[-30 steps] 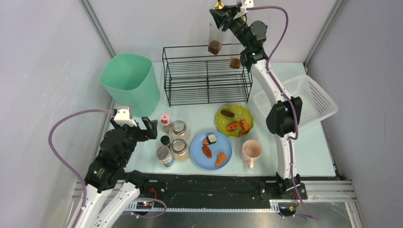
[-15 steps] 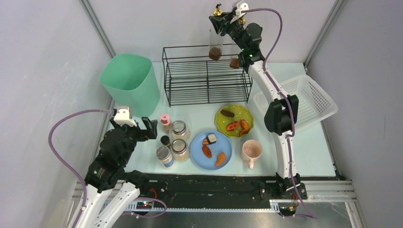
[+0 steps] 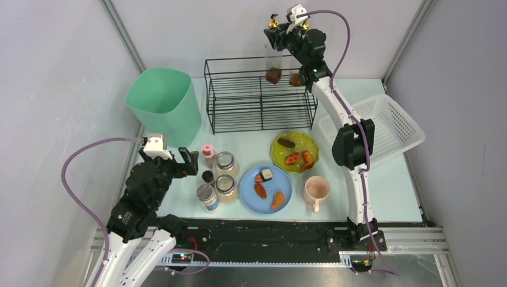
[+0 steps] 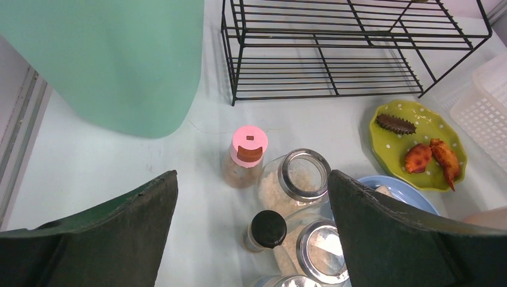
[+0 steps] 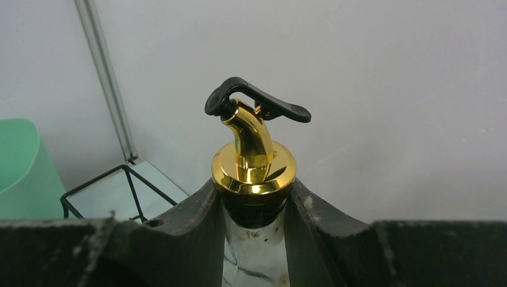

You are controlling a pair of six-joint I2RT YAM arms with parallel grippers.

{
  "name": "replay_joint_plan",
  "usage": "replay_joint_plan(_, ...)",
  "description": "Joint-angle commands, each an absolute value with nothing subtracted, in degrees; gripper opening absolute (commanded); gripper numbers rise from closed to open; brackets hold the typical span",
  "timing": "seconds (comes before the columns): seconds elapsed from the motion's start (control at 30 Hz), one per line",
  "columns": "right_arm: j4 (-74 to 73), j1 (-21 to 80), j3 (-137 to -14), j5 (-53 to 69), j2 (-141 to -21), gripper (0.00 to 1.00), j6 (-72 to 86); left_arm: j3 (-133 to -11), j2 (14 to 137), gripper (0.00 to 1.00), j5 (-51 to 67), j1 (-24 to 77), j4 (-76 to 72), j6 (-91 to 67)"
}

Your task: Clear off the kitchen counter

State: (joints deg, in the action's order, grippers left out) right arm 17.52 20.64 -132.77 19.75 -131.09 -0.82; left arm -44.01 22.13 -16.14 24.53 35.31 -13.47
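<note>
Kitchen counter [image 3: 388, 200] level, long axis left-right; right tool [image 5: 252, 230] around upright bottle [image 5: 254, 167]

overhead and left wrist share rack [image 3: 260, 95]; right wrist seemingly faces wall [image 5: 388, 89].

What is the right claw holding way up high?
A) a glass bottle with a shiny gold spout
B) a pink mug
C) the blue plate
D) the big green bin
A: the right claw is closed around the neck of a glass bottle, just under its gold spout with a black flip cap.
</note>
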Motion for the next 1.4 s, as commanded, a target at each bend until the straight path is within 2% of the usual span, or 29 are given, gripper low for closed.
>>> replay_joint_plan(0.0,20.1,20.7,-134.8,18.0,-130.3,0.00,-1.7,-44.1,22.6,0.98,-15.4,23.8,34.0,-13.2)
replay_joint_plan(0.3,19.2,20.7,-131.0,16.3,-129.4,0.00,-0.7,-44.1,22.7,0.98,-15.4,23.9,33.9,-13.2)
replay_joint_plan(0.43,20.1,20.9,-128.8,14.9,-128.3,0.12,-0.6,-44.1,22.6,0.98,-15.4,23.8,33.9,-13.2)
replay_joint_plan(0.57,21.1,21.2,-127.1,13.3,-127.0,0.35,-0.5,-44.1,22.6,0.98,-15.4,23.9,33.9,-13.2)
replay_joint_plan(0.63,21.3,21.4,-126.4,12.7,-126.4,0.42,-1.0,-44.1,22.6,0.98,-15.4,23.8,34.0,-13.2)
replay_joint_plan(0.9,21.3,22.7,-124.0,10.5,-122.5,0.58,-3.4,-44.0,22.3,0.98,-15.5,23.7,34.0,-13.1)
replay_joint_plan(0.97,21.2,23.0,-123.4,10.0,-121.3,0.61,-3.8,-44.0,22.2,0.98,-15.5,23.7,34.0,-13.2)
replay_joint_plan(1.37,21.3,24.0,-112.5,5.0,-111.9,0.65,-5.5,-43.9,22.0,0.98,-15.7,23.8,34.0,-13.2)
